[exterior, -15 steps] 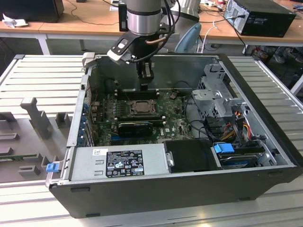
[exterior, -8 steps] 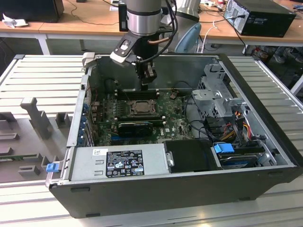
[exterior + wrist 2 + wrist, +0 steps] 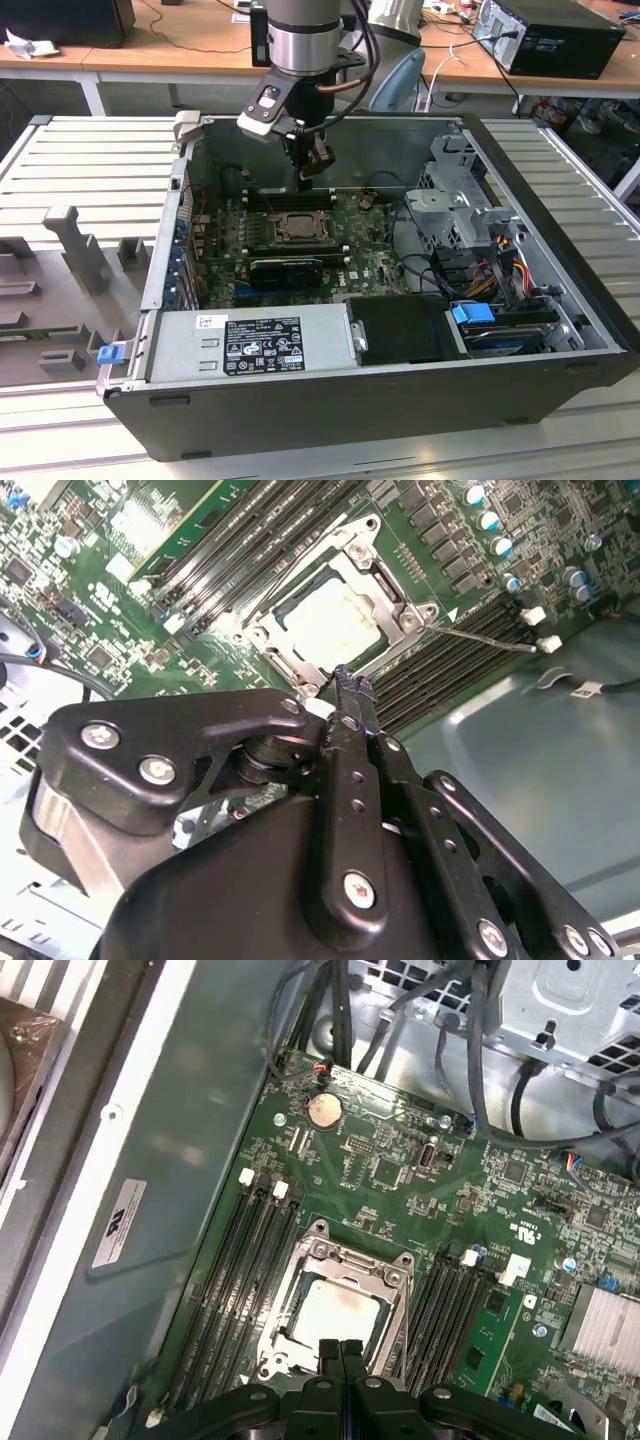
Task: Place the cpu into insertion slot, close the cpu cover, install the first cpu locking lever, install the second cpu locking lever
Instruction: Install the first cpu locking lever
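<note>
Pincer [image 3: 309, 172] hanging inside the open computer case [image 3: 400, 410], fingers pressed together with nothing between them; the first wrist view shows the two black pads [image 3: 328, 1355] meeting flat. Just below those tips sits the insertion slot [image 3: 275, 230], dark-bordered with a silvery rim. The cpu [image 3: 335, 1312] is already down in it, a pale, matte silver-beige square, a little smudged toward the middle. The cpu cover [image 3: 352, 1260], a thin stamped-steel frame with a window cut-out, lies flat around the chip, so by my reading the placing and the cover are done. Now the relation that counts: in the second wrist view a thin, bright steel locking lever [image 3: 485, 638] juts out from one corner of that frame. Its long axis runs away from the socket and slants across the long black memory slots [image 3: 450, 665]. It lies off to one side of the closed tips, near them but clearly apart, with the socket's corner between. It looks unlatched to me, though I cannot tell whether its free end is raised off the board. All round it is the glossy green motherboard [image 3: 400, 1170], studded with small chips and a shiny coin cell [image 3: 322, 1110], with the dull grey sheet-metal wall of the case alongside.
</note>
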`<state>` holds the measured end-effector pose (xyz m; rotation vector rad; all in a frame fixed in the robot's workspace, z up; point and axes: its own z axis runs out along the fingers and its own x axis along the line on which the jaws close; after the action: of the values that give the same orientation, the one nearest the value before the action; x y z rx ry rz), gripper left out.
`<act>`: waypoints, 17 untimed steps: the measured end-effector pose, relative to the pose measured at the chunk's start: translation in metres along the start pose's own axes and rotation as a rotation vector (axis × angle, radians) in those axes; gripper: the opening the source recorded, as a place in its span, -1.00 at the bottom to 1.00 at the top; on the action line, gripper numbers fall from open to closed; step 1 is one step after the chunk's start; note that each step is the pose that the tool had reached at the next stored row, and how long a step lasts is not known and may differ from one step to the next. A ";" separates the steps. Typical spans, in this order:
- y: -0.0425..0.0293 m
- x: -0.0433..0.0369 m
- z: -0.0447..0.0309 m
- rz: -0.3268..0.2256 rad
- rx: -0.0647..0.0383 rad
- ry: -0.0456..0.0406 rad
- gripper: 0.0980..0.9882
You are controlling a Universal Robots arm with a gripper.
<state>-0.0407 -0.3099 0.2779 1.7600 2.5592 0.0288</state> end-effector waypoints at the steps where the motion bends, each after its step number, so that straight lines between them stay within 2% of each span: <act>1: 0.0000 0.0000 0.0000 -0.007 0.000 0.0003 -0.98; 8: 0.0000 0.0000 0.0000 -0.096 -0.002 0.0034 -0.98; 12: 0.0000 0.0000 0.0000 -0.195 -0.004 0.0069 -0.98; 17: 0.0000 0.0000 0.0000 -0.268 -0.005 0.0094 -0.98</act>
<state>-0.0408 -0.3099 0.2779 1.4035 2.7737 0.0359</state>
